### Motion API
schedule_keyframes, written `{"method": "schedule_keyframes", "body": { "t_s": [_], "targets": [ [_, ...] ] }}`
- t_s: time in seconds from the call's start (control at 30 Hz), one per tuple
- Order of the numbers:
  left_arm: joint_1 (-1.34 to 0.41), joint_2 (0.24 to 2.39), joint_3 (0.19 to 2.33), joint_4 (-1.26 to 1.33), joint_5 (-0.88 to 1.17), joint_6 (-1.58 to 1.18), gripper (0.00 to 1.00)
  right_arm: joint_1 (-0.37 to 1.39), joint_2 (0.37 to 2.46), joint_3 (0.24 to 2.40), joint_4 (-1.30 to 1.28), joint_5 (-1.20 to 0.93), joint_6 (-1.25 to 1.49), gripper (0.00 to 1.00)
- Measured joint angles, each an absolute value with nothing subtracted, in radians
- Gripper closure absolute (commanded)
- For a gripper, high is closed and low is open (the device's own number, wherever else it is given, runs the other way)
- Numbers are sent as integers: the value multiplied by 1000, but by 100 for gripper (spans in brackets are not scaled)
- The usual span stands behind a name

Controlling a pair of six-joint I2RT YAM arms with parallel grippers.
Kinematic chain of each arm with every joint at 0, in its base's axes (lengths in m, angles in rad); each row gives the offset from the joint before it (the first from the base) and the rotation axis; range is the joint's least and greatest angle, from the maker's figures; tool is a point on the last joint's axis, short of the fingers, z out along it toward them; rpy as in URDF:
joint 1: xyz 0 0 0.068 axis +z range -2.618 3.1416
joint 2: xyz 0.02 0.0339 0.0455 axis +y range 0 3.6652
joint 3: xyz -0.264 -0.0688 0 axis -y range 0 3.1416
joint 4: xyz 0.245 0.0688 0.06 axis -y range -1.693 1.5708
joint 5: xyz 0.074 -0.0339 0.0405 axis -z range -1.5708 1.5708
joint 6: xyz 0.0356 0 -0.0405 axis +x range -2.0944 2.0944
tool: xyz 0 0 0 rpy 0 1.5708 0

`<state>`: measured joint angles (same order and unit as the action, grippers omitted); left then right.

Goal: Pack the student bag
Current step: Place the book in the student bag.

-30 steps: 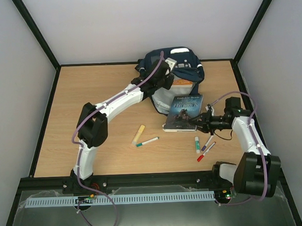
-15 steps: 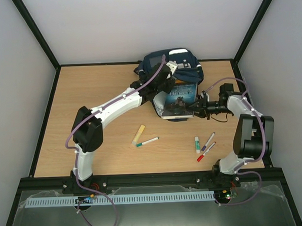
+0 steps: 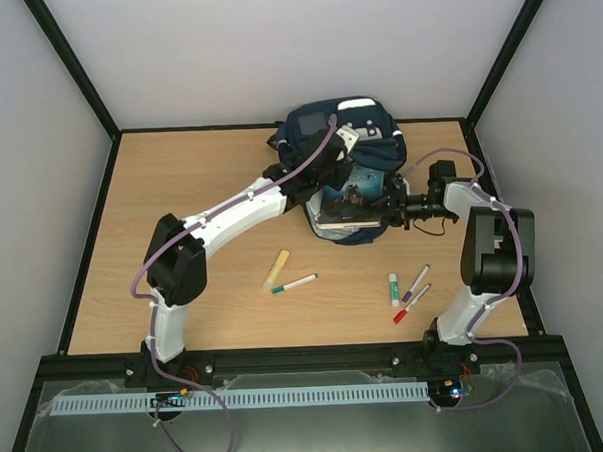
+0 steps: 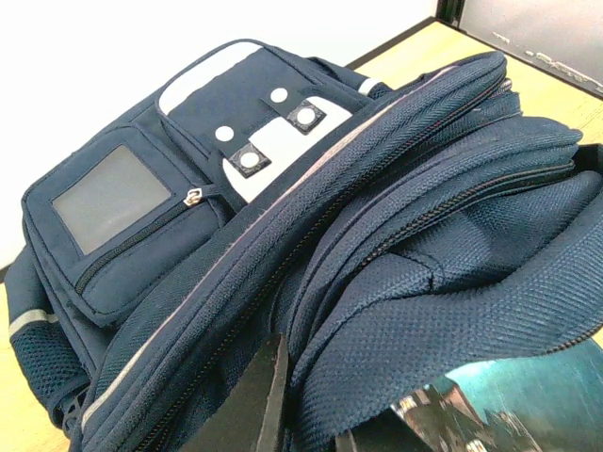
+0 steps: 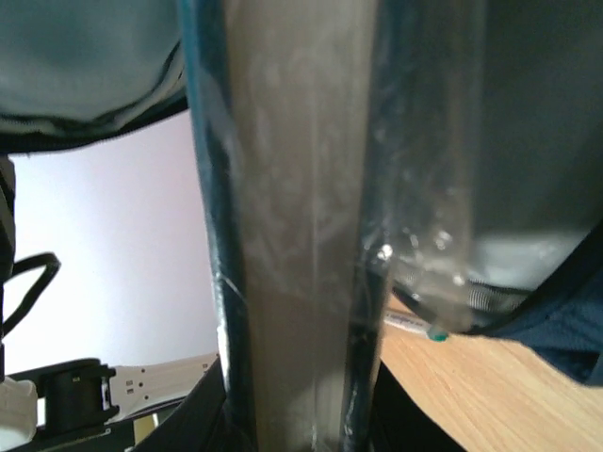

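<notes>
Navy fabric backpack point(image 3: 342, 124) lies open-mouthed, grey-white patch on top — the left gripper point(image 4: 311, 419) pinches its lip. The right gripper point(image 3: 384, 210) clamps a book point(image 3: 348, 199) half inside; markers point(image 3: 412, 284) lie nearby.

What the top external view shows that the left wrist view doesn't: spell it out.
Top external only: the right gripper clamping the book, and loose markers on the table. Left wrist only: the snap studs on the pale patch of the student bag. Both: the student bag and the book at its opening.
</notes>
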<state>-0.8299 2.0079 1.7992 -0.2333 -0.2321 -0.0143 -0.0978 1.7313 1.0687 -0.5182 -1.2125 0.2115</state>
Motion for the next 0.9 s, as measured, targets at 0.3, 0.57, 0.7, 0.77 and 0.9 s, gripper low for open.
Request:
{"method": "schedule_keyframes", "body": {
  "t_s": [0.3,0.57,0.7,0.77,0.9],
  "targets": [
    [-845,2008,1799,-252,-246,1,98,-98,1805,1079,-342,-1195,358,99],
    [-849,2008,1799,-255,-251,5,98,-94,1885,1139,-241,-1142,384,91],
    [-850,1999,1789,-253,-251,5,98,-90,1887,1141,-223,-1104,389,81],
    [-850,1990,1776,-253,-251,5,98,-87,1887,1141,-221,-1082,383,73],
    [-850,1980,1758,-245,-251,9,98,-84,1887,1143,-224,-1004,363,61]
  ]
}}
